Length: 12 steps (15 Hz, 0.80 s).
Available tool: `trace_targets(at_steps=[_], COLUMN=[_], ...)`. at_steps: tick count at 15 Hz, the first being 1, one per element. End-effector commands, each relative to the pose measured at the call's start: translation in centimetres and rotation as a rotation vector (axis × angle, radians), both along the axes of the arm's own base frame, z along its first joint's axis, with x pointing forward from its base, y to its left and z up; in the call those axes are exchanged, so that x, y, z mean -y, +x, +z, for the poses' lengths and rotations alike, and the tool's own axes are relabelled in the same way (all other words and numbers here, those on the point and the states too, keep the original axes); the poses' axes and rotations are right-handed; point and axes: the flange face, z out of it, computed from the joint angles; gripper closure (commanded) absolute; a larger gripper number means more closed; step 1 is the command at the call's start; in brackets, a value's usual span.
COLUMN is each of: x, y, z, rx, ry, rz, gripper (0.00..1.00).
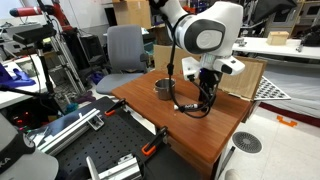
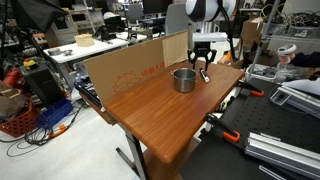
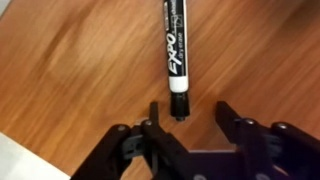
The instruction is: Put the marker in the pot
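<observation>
In the wrist view the fingers (image 3: 157,125) are spread, holding nothing. The marker (image 3: 175,45) lies on the table (image 3: 70,70), its near end between them, close beside the left one.

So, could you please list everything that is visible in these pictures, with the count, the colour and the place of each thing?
marker: one, black with a whitish band, lying flat on the table, one end between the fingers of the hand.
pot: one, grey metal, standing on the table close beside the hand.
table: one, brown wood, in the middle of both exterior views.
cardboard panel: one, brown, upright along one edge of the table.
office chair: one, grey, behind the table.
arm: one, white, reaching down over the table.
hand: one, black, open, low over the table at the marker.
</observation>
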Motion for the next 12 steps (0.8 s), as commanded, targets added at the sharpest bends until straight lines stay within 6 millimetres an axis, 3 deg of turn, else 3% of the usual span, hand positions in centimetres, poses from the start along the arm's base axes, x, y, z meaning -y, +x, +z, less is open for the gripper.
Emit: trace_targets(at_steps=[1, 6, 12], x=[0.4, 0.9, 0.2], y=[0.7, 0.6, 0.7], z=[-0.6, -0.6, 1.1], rx=[-0.002, -0.012, 0.016], ry=[-0.032, -0.042, -0.044], rz=[-0.010, -0.016, 0.001], gripper=[0.65, 0.99, 0.96])
